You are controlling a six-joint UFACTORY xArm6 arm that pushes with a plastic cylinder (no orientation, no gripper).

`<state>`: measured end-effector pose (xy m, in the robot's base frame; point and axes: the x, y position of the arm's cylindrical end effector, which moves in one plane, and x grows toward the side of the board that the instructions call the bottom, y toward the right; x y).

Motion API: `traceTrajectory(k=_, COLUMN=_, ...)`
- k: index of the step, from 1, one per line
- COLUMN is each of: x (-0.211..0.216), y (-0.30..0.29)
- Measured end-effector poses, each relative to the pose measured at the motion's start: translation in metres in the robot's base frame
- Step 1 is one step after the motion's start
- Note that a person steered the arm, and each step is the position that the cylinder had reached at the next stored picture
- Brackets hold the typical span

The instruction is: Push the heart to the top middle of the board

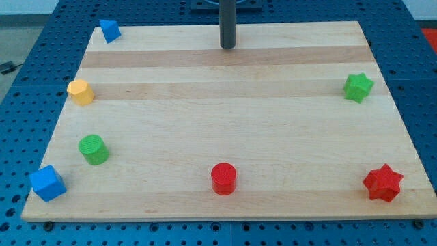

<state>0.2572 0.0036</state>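
My tip [227,46] is being held at the view's top middle of the wooden tabletop [225,116], with the dark rod rising straight up out of the view. It is a bare rod end with no fingers, so nothing is being grasped or clenched by it. The heart is not being shown anywhere on the tabletop. It is possibly being hidden behind the rod, but this cannot be told from this view. No visible block is being touched by my tip.

The nearest visible block, a blue one [108,31] whose shape is not being made out clearly, is being seen at the top left corner, well apart from my tip. Further down the left edge a yellow hexagonal block [80,91] is being shown. Below it a green cylinder [93,149] is being seen, standing upright. A blue cube [48,183] is being seen at the bottom left corner, close to the tabletop's edge.

A red cylinder [223,178] is being shown near the bottom edge, almost directly below my tip and far from it. On the view's right a green star [358,87] is being seen by the right edge. A red star [382,182] is being seen near the bottom right corner. The tabletop is being surrounded by a blue perforated base [20,102].
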Motion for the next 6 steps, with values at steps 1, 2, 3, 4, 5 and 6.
traceTrajectory(k=1, x=-0.002, y=0.003)
traceTrajectory(k=2, x=-0.010, y=0.003)
traceTrajectory(k=3, x=-0.009, y=0.004)
traceTrajectory(k=4, x=0.002, y=0.004)
traceTrajectory(k=5, x=0.022, y=0.004)
traceTrajectory(k=6, x=0.061, y=0.007)
